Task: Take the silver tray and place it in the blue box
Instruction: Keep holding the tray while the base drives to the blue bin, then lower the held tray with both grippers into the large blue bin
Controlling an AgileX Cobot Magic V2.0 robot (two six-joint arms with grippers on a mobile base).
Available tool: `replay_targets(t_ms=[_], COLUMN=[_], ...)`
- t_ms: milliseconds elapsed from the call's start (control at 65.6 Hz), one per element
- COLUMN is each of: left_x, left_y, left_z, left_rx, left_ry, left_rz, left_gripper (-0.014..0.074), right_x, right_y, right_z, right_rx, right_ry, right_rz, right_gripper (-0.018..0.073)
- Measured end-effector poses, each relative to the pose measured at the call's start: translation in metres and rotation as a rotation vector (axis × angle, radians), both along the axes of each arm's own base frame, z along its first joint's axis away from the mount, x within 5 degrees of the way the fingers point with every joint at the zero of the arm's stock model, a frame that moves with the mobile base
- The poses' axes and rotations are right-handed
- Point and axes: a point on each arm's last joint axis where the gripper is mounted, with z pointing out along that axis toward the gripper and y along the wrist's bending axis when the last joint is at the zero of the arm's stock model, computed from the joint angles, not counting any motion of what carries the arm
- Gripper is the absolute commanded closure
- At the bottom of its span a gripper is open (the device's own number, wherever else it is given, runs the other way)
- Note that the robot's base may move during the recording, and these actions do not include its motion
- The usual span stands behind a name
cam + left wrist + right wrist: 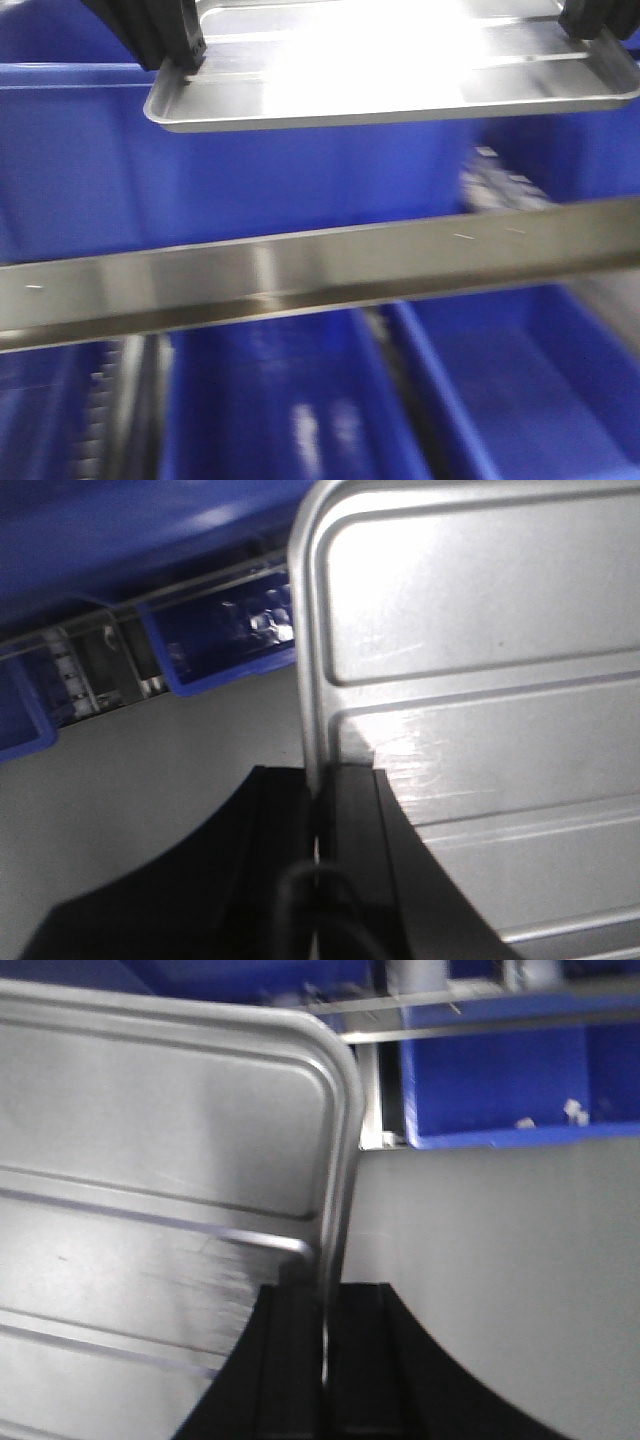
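The silver tray (380,70) hangs level at the top of the front view, its floor glaring with reflected light. My left gripper (175,55) is shut on its left rim and my right gripper (600,40) on its right rim. In the left wrist view the black jaws of the left gripper (318,790) pinch the edge of the tray (480,680). The right wrist view shows the right gripper (325,1300) clamped on the opposite edge of the tray (150,1160). The blue box (200,180) stands just behind and below the tray.
A brushed steel bar (320,265) crosses the front view below the tray. More blue bins (270,420) (540,390) sit under it. Both wrist views show a grey surface (130,770) (500,1240) beneath, with blue bins (220,650) (520,1090) and metal rails beyond.
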Motion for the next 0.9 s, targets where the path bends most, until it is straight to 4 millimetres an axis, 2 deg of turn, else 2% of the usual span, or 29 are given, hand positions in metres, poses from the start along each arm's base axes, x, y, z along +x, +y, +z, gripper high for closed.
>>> replay_targets(t_ms=[899], left_x=[-0.0001], left_y=[0.0001], left_z=[-0.0001], left_rx=[0.001], left_ry=[0.002], left_rz=[0.000], left_gripper=[0.0701], right_x=[0.0000], right_y=[0.0000], right_z=[0.0000], right_rx=[0.000], right_ry=[0.000], right_rz=[0.000], right_gripper=[0.0502])
